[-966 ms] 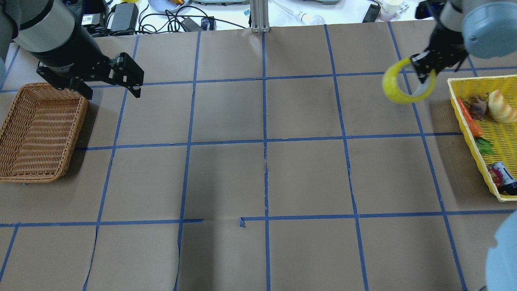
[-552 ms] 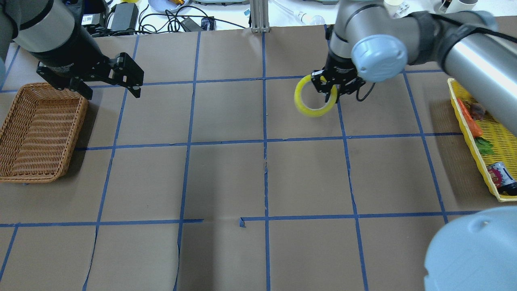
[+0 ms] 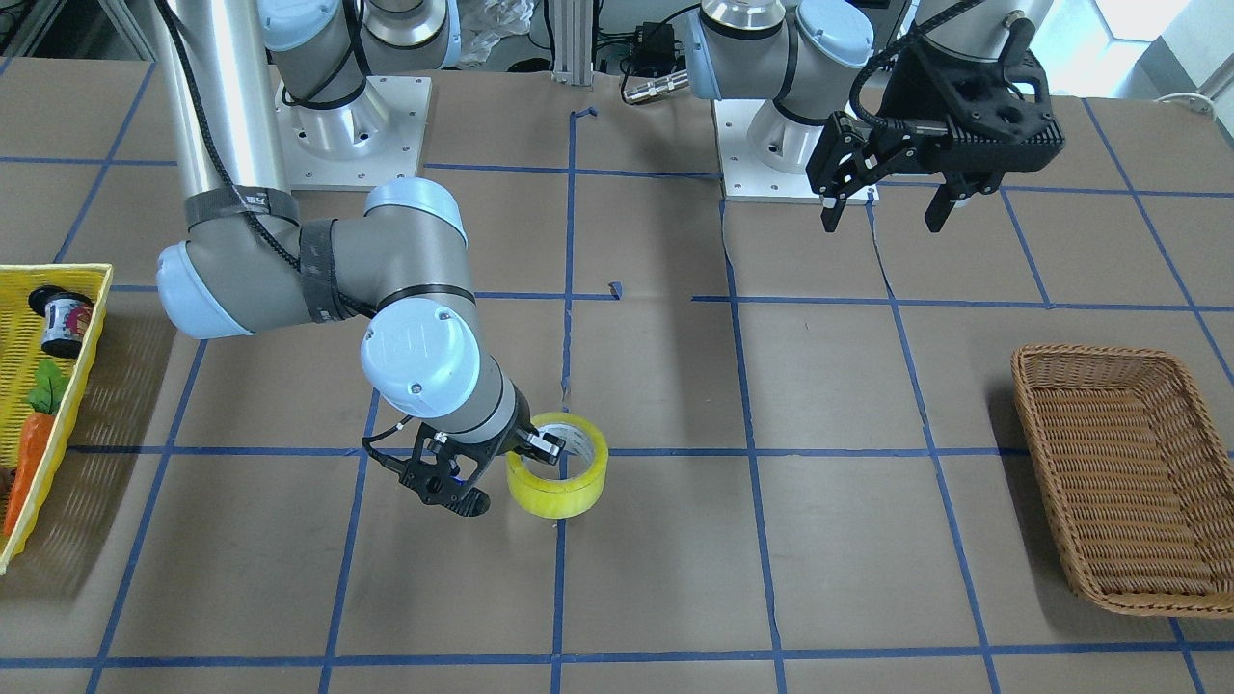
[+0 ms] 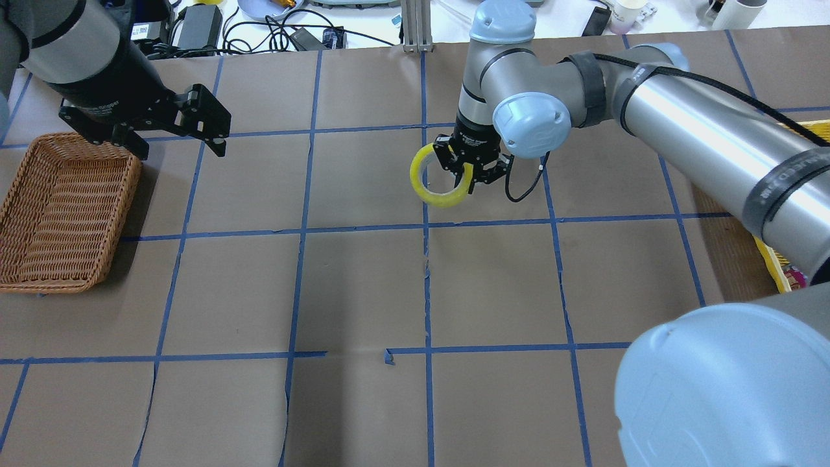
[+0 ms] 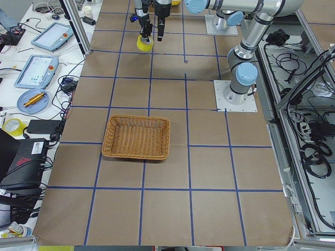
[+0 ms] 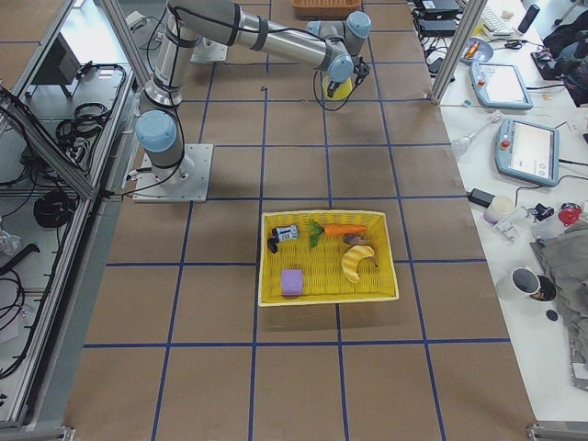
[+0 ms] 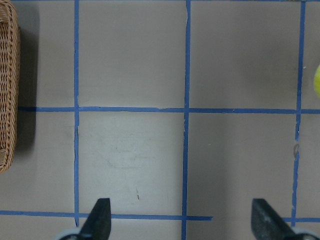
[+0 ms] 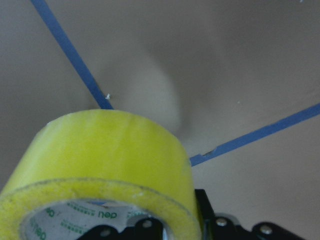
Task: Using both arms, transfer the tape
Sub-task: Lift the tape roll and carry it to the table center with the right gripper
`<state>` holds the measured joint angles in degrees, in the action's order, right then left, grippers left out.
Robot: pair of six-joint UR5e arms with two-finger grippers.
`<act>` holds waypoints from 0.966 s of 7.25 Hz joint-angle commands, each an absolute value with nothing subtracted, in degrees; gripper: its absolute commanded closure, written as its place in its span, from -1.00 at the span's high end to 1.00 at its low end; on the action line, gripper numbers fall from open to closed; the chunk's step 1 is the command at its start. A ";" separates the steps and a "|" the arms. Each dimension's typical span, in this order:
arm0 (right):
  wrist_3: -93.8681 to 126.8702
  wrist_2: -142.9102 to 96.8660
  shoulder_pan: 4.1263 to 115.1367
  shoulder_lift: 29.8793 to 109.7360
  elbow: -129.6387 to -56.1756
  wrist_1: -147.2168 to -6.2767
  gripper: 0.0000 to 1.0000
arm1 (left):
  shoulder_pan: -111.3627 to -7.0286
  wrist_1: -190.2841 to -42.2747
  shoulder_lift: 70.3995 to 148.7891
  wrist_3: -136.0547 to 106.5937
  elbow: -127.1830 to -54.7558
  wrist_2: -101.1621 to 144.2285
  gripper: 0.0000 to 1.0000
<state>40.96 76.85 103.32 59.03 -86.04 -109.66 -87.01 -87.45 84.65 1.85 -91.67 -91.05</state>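
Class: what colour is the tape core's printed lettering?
Green, inside the yellow tape roll; best in right wrist view.

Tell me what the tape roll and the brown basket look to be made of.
The tape: glossy translucent yellow plastic film, wound in layers; its core looks like white printed cardboard, though that is uncertain. The basket: matte tan wicker or rattan, judging by its woven strands.
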 commanded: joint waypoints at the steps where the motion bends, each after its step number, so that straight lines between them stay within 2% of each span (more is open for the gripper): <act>1: 43.42 72.78 103.80 57.57 -86.92 -109.78 -1.00 | -87.01 -87.45 84.64 1.85 -91.67 -91.05 1.00; 2: 43.50 72.77 103.80 57.83 -88.32 -109.86 -0.96 | -87.01 -87.45 84.64 1.85 -91.67 -91.05 1.00; 3: 43.33 72.86 103.71 57.83 -90.16 -109.86 -0.70 | -87.01 -87.45 84.64 1.85 -91.67 -91.05 1.00; 4: 43.42 72.86 103.80 57.83 -91.22 -111.78 -0.23 | -87.01 -87.45 84.64 1.85 -91.67 -91.05 1.00; 5: 43.59 72.69 103.71 57.83 -91.23 -112.49 -0.04 | -87.01 -87.45 84.64 1.85 -91.67 -91.05 1.00; 6: 43.51 72.69 103.71 57.83 -91.23 -112.67 0.26 | -87.01 -87.45 84.64 1.85 -91.67 -91.05 1.00; 7: 43.59 73.21 103.71 57.92 -90.80 -112.68 0.65 | -87.01 -87.45 84.64 1.85 -91.67 -91.05 1.00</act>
